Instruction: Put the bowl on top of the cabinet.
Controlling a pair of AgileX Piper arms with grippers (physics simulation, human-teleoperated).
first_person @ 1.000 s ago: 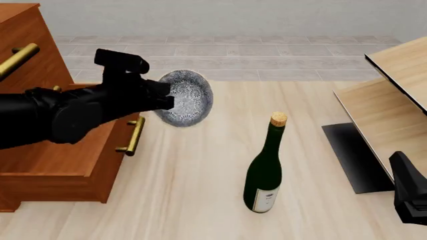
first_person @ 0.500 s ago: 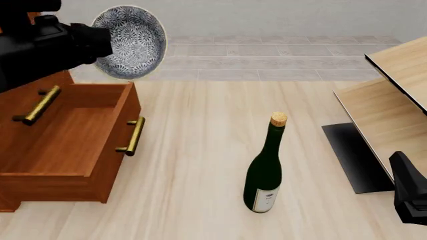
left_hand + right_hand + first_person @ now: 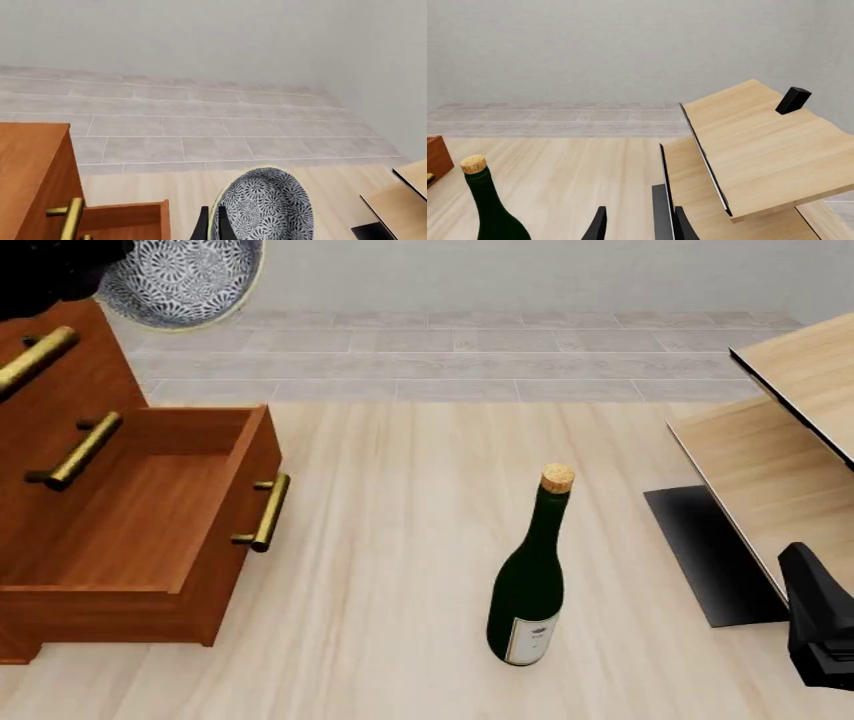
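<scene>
One bowl (image 3: 183, 280) is held tilted above the one cabinet (image 3: 80, 420), clamped in the left pincer (image 3: 212, 226). Right pincer (image 3: 637, 227) fingers are apart. One bottle (image 3: 531, 580) stands right of cabinet.

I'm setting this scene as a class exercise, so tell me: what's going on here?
The left hand grips the bowl by its rim, held tilted on edge in the air near the cabinet, not yet set on top. A cabinet drawer stands open. The right hand waits low near the pale furniture, holding nothing. The bottle stands upright on the table.
</scene>
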